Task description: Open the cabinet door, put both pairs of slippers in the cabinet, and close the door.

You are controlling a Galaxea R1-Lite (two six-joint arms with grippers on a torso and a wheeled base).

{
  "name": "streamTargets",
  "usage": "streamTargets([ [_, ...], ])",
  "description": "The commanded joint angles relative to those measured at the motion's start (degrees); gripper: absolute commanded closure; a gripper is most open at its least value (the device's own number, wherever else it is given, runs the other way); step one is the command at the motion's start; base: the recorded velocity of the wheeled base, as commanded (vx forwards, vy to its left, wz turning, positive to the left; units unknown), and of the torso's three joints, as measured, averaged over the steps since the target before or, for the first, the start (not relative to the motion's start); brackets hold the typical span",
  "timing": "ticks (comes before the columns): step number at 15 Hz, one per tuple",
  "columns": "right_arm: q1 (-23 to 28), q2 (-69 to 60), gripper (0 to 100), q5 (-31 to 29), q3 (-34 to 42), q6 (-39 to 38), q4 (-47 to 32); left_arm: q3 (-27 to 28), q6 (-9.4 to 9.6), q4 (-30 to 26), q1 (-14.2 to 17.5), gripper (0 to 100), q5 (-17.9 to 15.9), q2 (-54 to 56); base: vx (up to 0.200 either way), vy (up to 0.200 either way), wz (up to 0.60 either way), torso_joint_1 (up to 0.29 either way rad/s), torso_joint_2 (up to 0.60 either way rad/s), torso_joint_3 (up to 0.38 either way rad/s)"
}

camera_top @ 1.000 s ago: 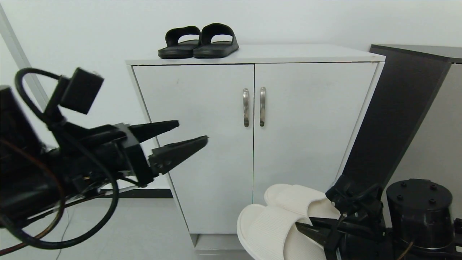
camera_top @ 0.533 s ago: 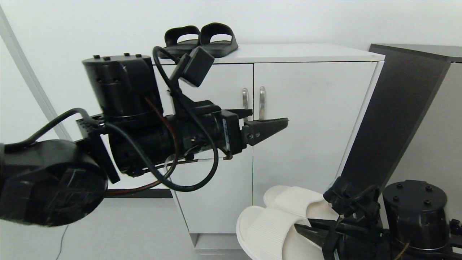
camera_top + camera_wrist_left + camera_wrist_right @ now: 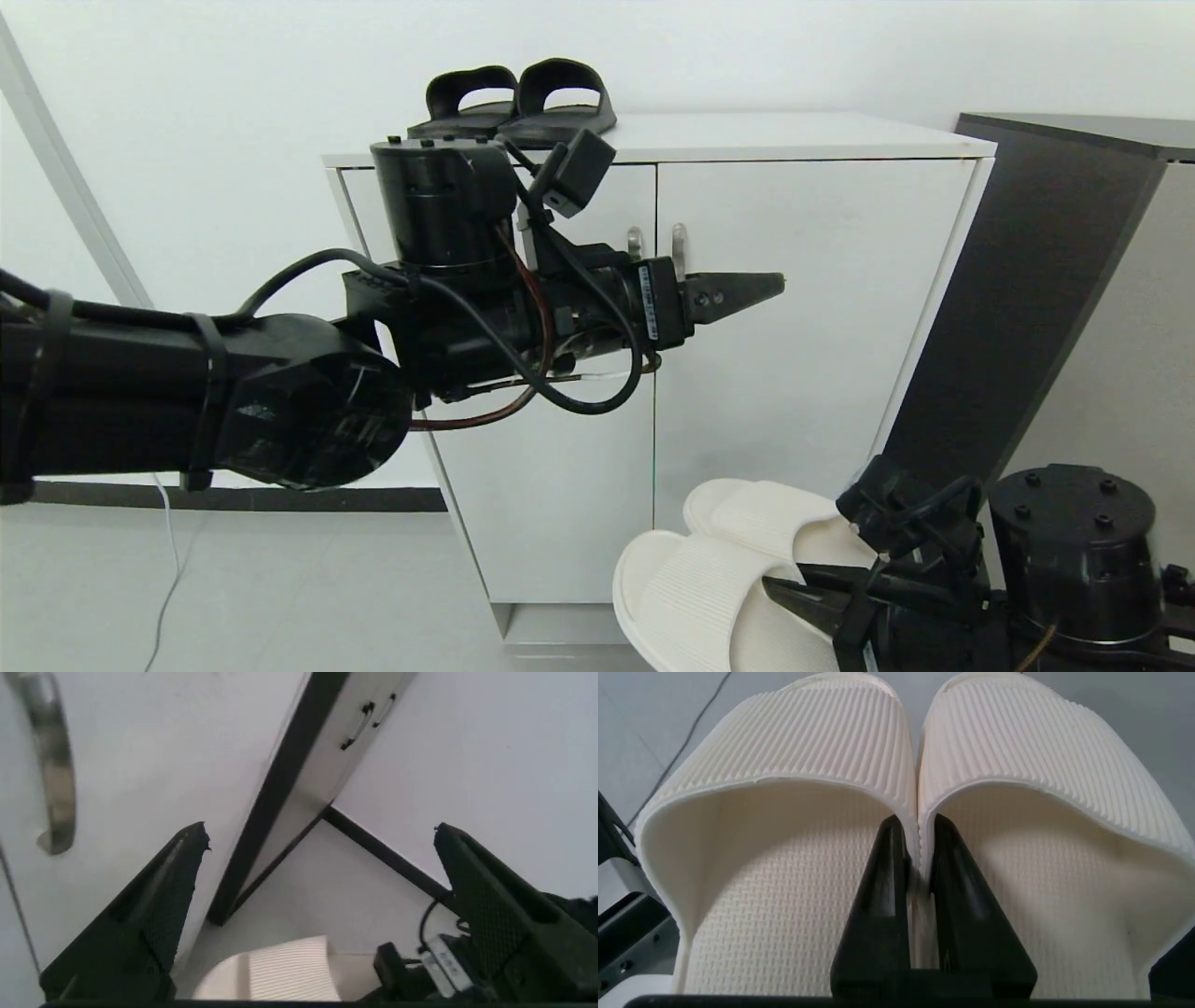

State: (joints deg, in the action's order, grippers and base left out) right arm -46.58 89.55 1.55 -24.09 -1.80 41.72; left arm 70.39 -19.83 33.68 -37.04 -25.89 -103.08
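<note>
The cabinet (image 3: 812, 327) has both doors shut, so nothing is done yet. The black slippers (image 3: 518, 93) sit on top of it. The left gripper (image 3: 770, 283) hangs wide open and empty by the door handles (image 3: 679, 243). The right gripper (image 3: 918, 831) pinches the white slippers (image 3: 709, 569) together, low in front.

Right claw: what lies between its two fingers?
The touching inner walls of both white slippers, pinched by the right claw, one finger inside each; the right wrist view shows it.
</note>
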Motion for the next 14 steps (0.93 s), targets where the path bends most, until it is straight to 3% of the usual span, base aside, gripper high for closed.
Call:
streamTargets([
  [1, 0.09, 0.18, 100, 0.03, 0.01, -0.13, 0.03, 0.80, 0.15, 0.07, 0.47, 0, 2.07, -1.68, 0.000, 0.000, 0.00, 0.000, 0.00, 0.000],
  [7, 0.09, 0.45, 100, -0.05, 0.01, -0.04, 0.03, 6.60, 0.15, -1.95, 0.74, 0, 10.42, -5.99, 0.000, 0.000, 0.00, 0.000, 0.00, 0.000],
  [14, 0.09, 0.27, 100, -0.05, 0.01, 0.05, 0.12, 11.97, 0.15, -5.56, 3.37, 0, 11.74, -8.54, 0.000, 0.000, 0.00, 0.000, 0.00, 0.000],
])
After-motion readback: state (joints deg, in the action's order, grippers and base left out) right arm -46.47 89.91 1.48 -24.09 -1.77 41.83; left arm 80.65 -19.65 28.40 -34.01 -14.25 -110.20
